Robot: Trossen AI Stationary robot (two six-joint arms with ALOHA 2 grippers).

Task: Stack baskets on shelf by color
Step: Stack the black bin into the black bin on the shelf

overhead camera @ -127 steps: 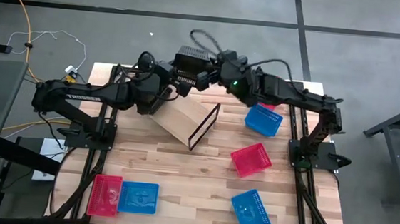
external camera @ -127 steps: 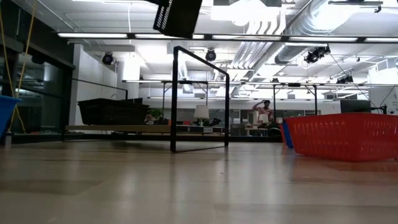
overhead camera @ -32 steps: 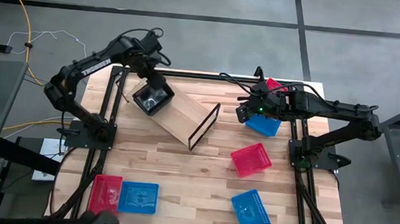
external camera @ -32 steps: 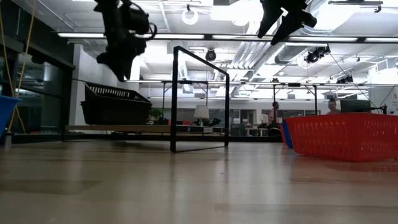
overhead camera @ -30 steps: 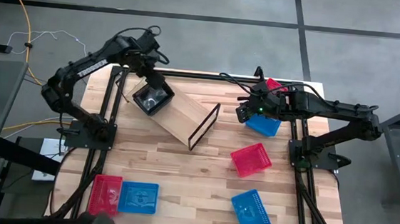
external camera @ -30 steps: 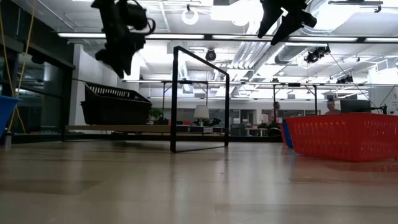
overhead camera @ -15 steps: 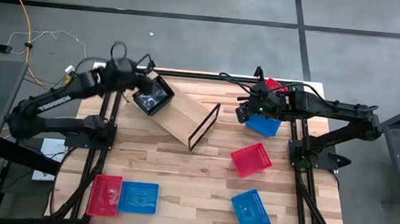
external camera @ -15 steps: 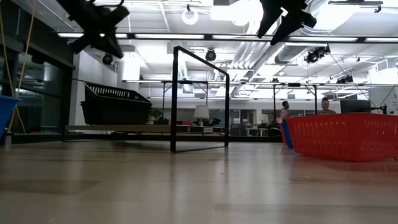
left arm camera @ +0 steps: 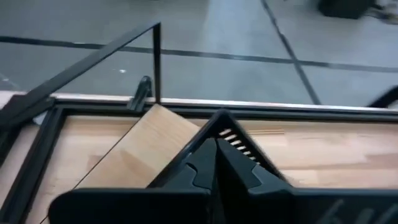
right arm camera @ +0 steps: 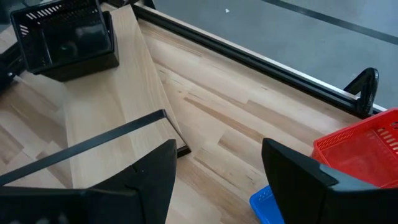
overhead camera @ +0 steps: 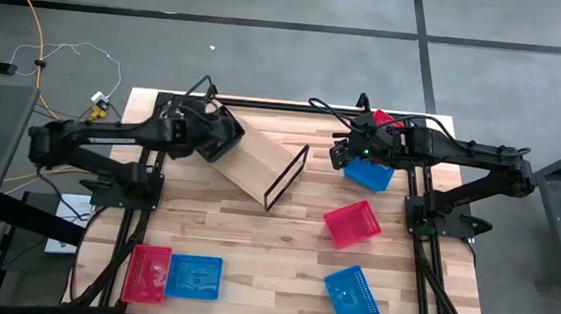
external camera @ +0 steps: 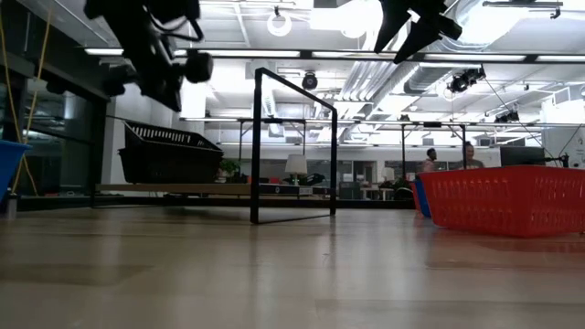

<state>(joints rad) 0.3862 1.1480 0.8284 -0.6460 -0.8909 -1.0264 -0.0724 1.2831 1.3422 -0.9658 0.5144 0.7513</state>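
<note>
The right claw hung spread and empty above the bench's far-right part, right beside a blue basket with a red basket past it toward the far-right corner, so that arm looked much the nearer for the next pick. The shelf ran diagonally from the far-left corner toward mid-bench, its black-framed open end facing the right claw and a black basket sitting on its far end. The left claw, pressed together and holding nothing I could make out, hovered at that black basket with its arm raised and reaching in across the bench's left edge.
</note>
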